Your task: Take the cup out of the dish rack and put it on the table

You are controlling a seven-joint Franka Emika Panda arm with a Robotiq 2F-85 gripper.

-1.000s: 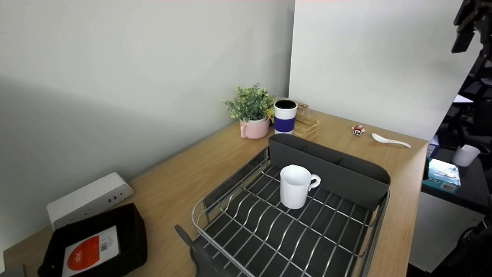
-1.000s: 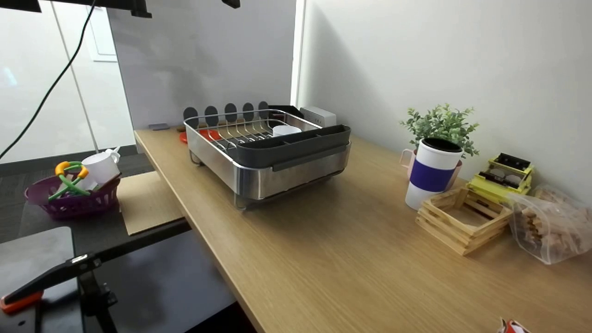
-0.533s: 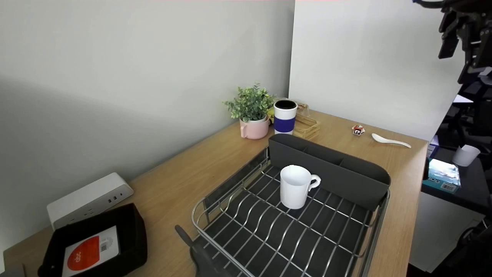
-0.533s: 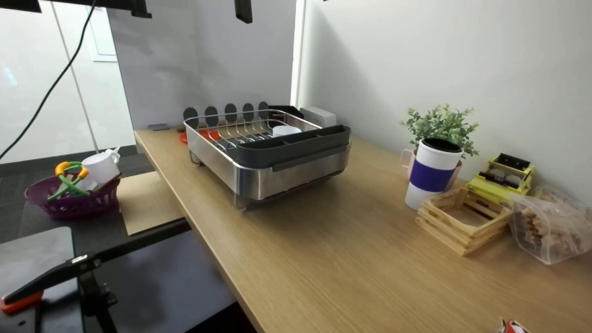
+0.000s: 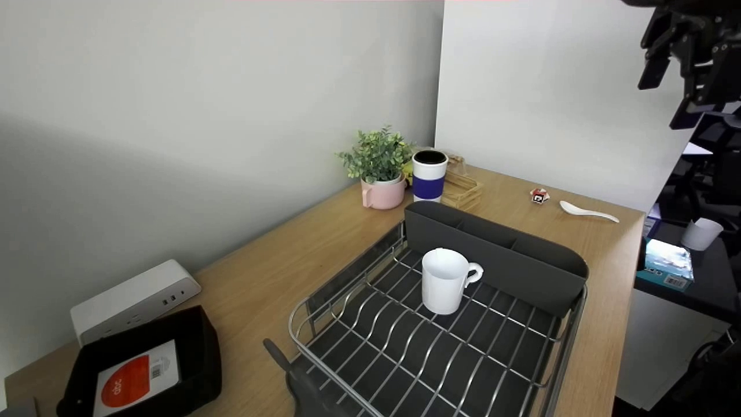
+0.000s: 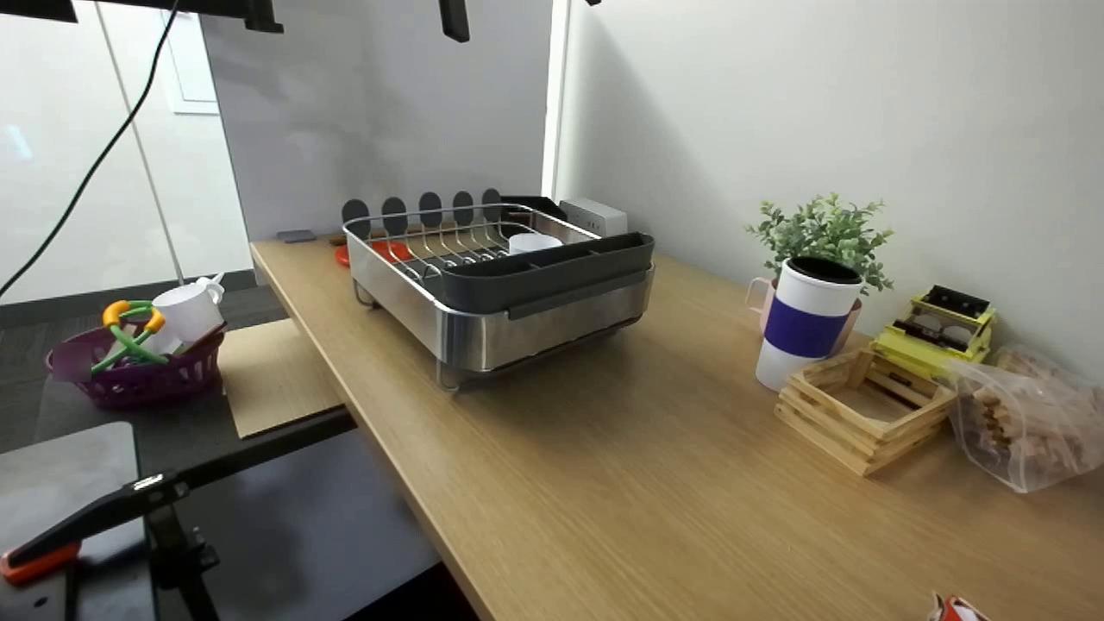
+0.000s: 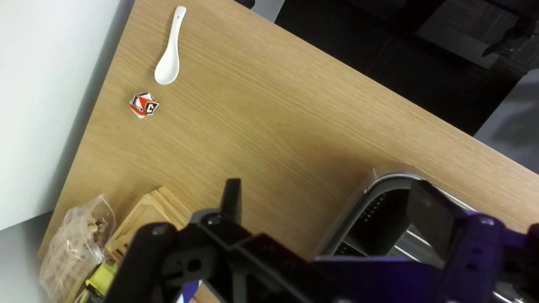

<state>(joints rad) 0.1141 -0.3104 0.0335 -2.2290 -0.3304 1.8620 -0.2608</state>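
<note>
The white mug (image 5: 443, 284) stands upright on the wires of the dish rack, beside the grey caddy, with its handle pointing along the caddy. In an exterior view only its rim (image 6: 533, 243) shows above the caddy. The dark grey wire dish rack (image 5: 370, 324) sits on the wooden table (image 5: 312, 255); its steel side (image 6: 552, 341) and caddy corner (image 7: 351, 206) also show. My gripper (image 5: 668, 98) is open and empty, high above the table and away from the mug. In the wrist view its fingers (image 7: 330, 204) are wide apart. The mug is not visible in the wrist view.
A white spoon (image 7: 169, 59) and a small red-white object (image 7: 144, 104) lie on the table. A blue-banded white tumbler (image 6: 802, 323), a potted plant (image 5: 382, 174), a wooden crate (image 6: 862, 410) and a plastic bag (image 6: 1026, 423) stand near the wall. A black tray (image 5: 145, 365) lies beside the rack.
My gripper has moved left and slightly down in an exterior view, with more of it in the picture. The mug and dish rack have not moved.
</note>
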